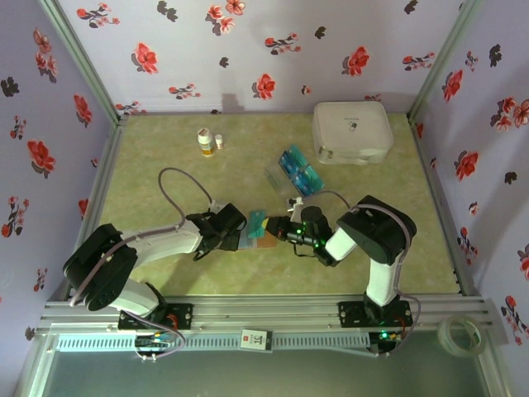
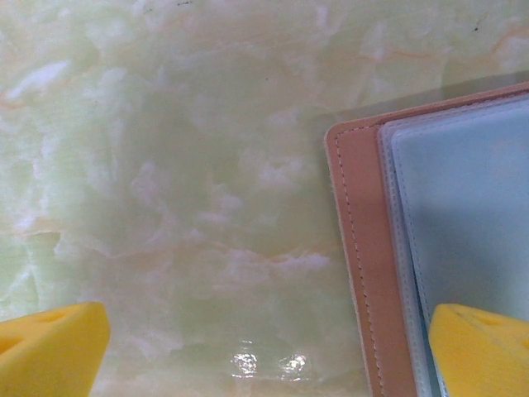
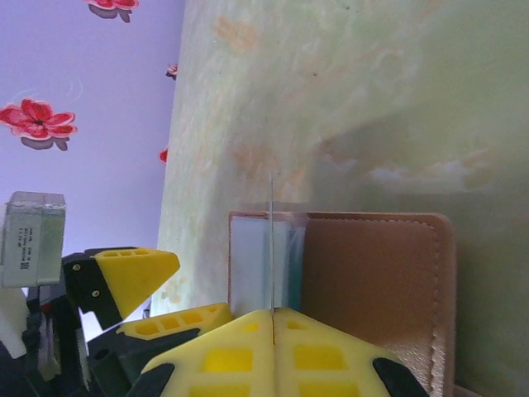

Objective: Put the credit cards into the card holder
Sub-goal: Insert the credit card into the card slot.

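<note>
From above, the card holder is mostly hidden under the left gripper and the right gripper. In the left wrist view it runs off the right and bottom edges. The card pinched by the right gripper shows only its thin edge in the right wrist view, maybe one card, maybe more.
</note>
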